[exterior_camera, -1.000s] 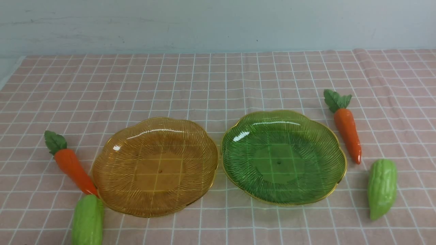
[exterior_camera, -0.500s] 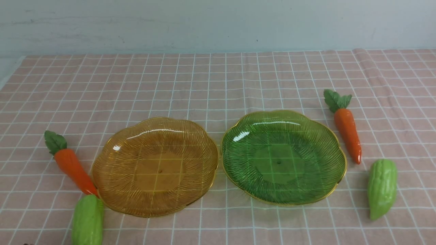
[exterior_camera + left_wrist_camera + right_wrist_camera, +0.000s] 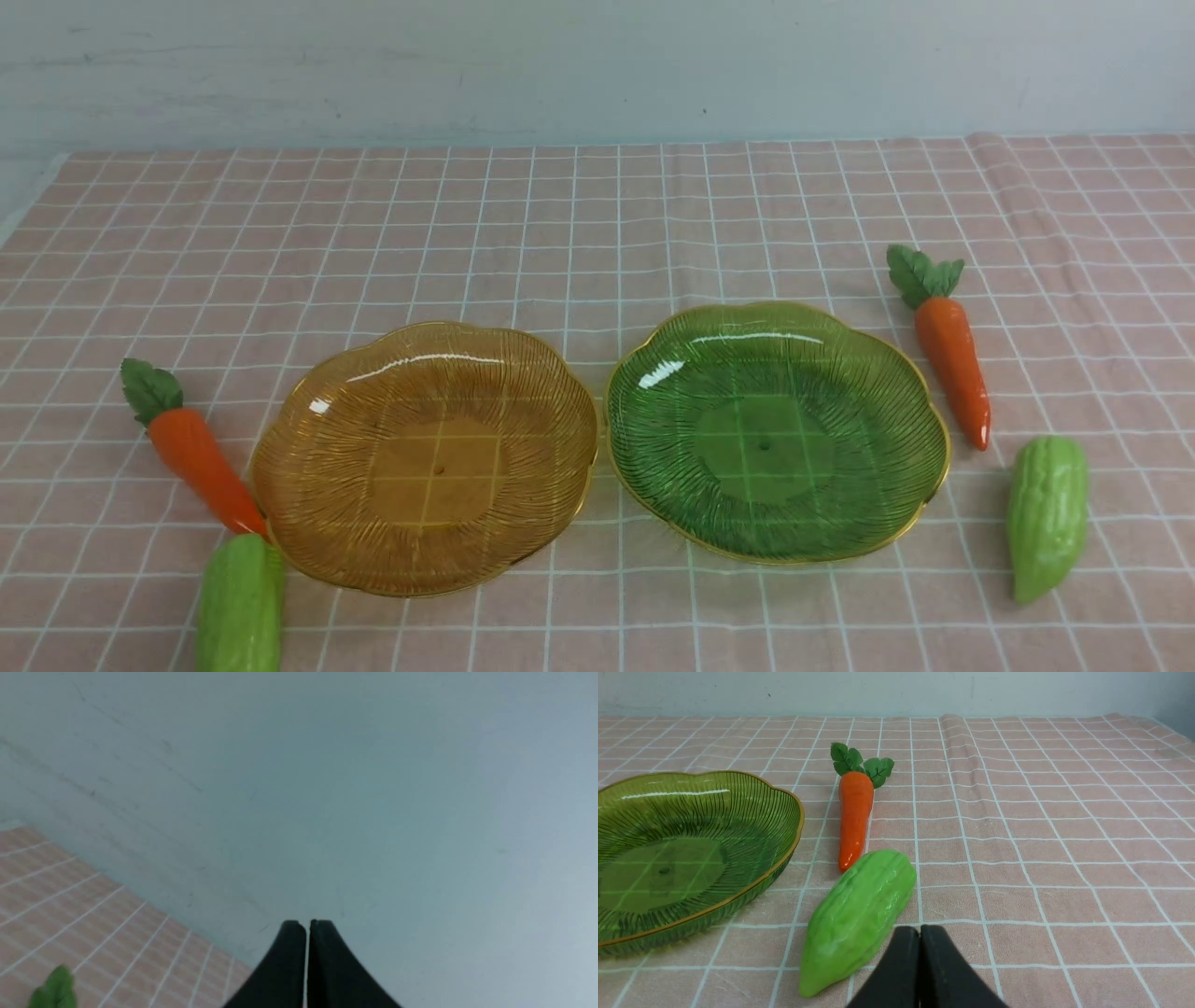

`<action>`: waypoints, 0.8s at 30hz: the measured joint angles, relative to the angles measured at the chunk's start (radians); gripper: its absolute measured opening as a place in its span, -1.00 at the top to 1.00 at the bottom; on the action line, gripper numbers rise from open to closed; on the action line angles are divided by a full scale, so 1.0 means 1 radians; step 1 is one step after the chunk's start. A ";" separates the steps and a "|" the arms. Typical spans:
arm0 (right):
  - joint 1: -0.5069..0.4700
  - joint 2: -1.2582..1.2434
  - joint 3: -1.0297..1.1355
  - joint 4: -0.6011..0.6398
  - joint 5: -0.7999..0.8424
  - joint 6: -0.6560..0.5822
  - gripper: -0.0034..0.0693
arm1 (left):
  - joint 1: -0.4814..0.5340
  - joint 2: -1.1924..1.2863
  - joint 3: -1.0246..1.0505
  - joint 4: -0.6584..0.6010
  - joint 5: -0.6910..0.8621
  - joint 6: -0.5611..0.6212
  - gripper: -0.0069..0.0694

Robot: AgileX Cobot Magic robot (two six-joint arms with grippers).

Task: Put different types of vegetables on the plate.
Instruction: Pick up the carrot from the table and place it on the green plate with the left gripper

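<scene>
Two grippers are sitting closed and empty: the left gripper (image 3: 307, 925) is aiming up at the wall (image 3: 373, 788), and the right gripper (image 3: 919, 929) is hovering low near the right gourd (image 3: 859, 919). Four vegetables are lying roughly front-to-back on the surface (image 3: 597, 233), leafy carrot tops pointing away: left carrot (image 3: 196, 457) and left gourd (image 3: 240, 607) beside the amber plate (image 3: 429, 467), right carrot (image 3: 950, 364) and right gourd beside the green plate (image 3: 775, 448).

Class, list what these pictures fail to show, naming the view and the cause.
Front view: left gourd cut off by the bottom edge.
Left wrist view: only a leaf shows at the edge; its vegetable is out of frame.
Right wrist view: green plate cut off by the edge.
</scene>
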 joint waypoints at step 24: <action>0.000 0.000 0.004 0.825 -0.243 0.087 0.95 | 0.025 1.063 -0.720 0.403 0.892 0.009 0.83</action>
